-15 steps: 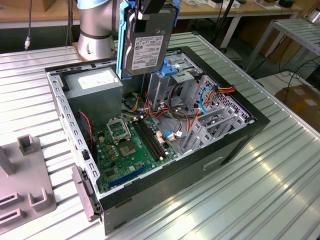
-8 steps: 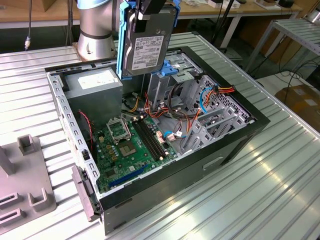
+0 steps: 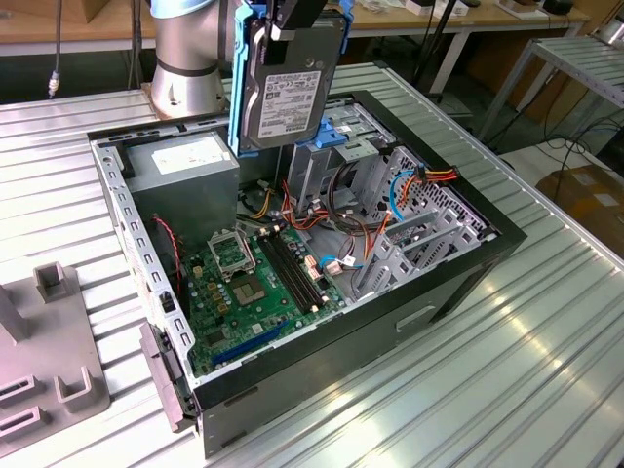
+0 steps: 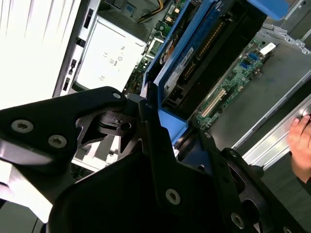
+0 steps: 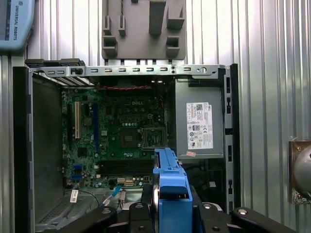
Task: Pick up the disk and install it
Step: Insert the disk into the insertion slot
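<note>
The disk (image 3: pixel 289 90), a silver-grey drive with a white label in a blue carrier, hangs upright above the back of the open computer case (image 3: pixel 458 283). My gripper (image 3: pixel 292 18) is shut on the carrier's top edge. In the second wrist view my black fingers (image 4: pixel 148 121) clamp the blue carrier of the disk (image 4: pixel 194 53), with the circuit-board side showing. In the first wrist view the carrier's blue edge (image 5: pixel 170 189) sits between the fingers, over the case's interior. The metal drive cage (image 3: pixel 336 146) with blue plastic top stands just behind and below the disk.
Inside the case lie a green motherboard (image 3: pixel 258 283), a grey power-supply box (image 3: pixel 185 161) and loose coloured cables (image 3: pixel 409 190). A grey fixture (image 3: pixel 49 361) sits on the slatted table at the exterior view's left. The arm's base (image 3: pixel 185 58) stands behind the case. A hand (image 4: pixel 302 145) is nearby.
</note>
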